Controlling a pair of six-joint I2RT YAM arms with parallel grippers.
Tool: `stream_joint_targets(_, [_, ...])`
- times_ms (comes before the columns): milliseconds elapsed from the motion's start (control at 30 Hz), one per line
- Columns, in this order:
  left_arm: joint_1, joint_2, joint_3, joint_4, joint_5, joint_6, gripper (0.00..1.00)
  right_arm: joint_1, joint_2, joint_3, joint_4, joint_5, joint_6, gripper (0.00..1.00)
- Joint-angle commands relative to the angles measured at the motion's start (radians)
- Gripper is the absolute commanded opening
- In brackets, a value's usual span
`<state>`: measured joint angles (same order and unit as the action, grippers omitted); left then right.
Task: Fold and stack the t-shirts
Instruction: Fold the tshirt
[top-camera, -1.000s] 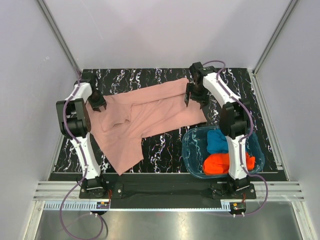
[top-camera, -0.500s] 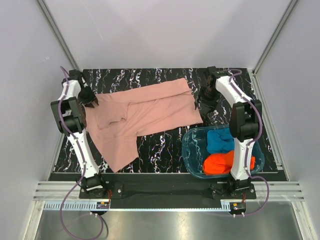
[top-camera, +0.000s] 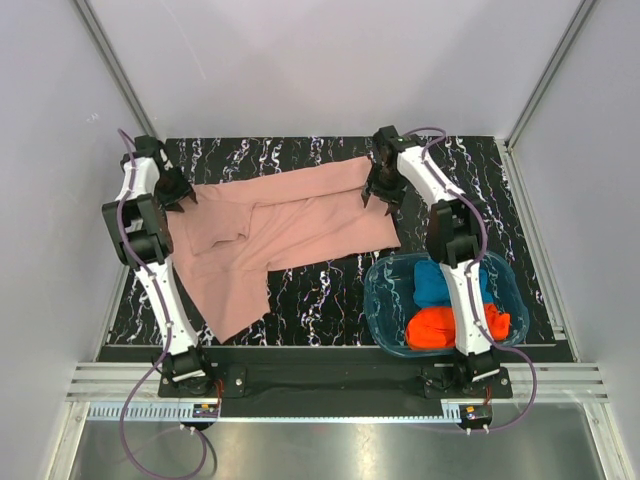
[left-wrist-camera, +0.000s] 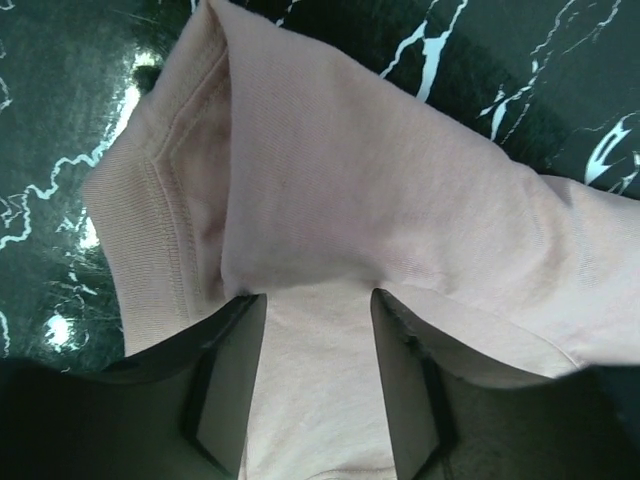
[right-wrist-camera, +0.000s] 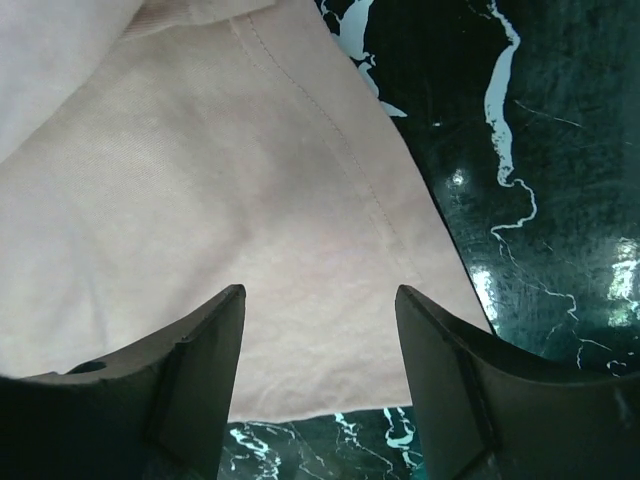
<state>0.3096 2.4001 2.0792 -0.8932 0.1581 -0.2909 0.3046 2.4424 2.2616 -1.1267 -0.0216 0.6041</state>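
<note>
The dusty-pink t-shirt (top-camera: 290, 225) lies spread across the black marbled table (top-camera: 330, 290), one part trailing toward the front left. My left gripper (top-camera: 183, 195) hovers at its left end. In the left wrist view its jaws (left-wrist-camera: 316, 297) stand apart over a folded ridge of pink cloth (left-wrist-camera: 350, 180), gripping nothing. My right gripper (top-camera: 380, 195) is over the shirt's right edge. It is open (right-wrist-camera: 320, 292) above the hemmed corner (right-wrist-camera: 200, 180). The blue t-shirt (top-camera: 435, 283) and the orange-red t-shirt (top-camera: 432, 328) lie bunched in the tub.
A translucent blue plastic tub (top-camera: 385, 290) stands at the front right of the table, under the right arm. Grey walls and aluminium rails (top-camera: 120, 80) enclose the table on three sides. The table's bare marbled surface shows at the front middle and far right.
The left jaws have widened on the shirt's left end. The right gripper swung out to the right, then came back left over the shirt's right edge. The shirt shifted slightly left.
</note>
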Motion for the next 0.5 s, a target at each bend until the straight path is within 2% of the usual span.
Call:
stream_joint_targets(0, [0.011, -0.114, -0.043, 0.062, 0.078, -0.061, 0.55, 0.019, 0.029, 0.061, -0.047, 0.100, 0.019, 0.69])
stream_joint_targets(200, [-0.043, -0.396, -0.303, 0.201, 0.112, -0.172, 0.56, 0.031, 0.055, 0.026, 0.039, 0.156, 0.005, 0.70])
stream_joint_targets(300, [-0.076, -0.493, -0.451, 0.243, 0.110, -0.186, 0.56, 0.031, 0.118, 0.093, 0.054, 0.195, -0.016, 0.71])
stream_joint_targets(467, [-0.138, -0.685, -0.726, 0.287, 0.106, -0.197, 0.55, 0.033, 0.271, 0.317, 0.058, 0.232, -0.084, 0.71])
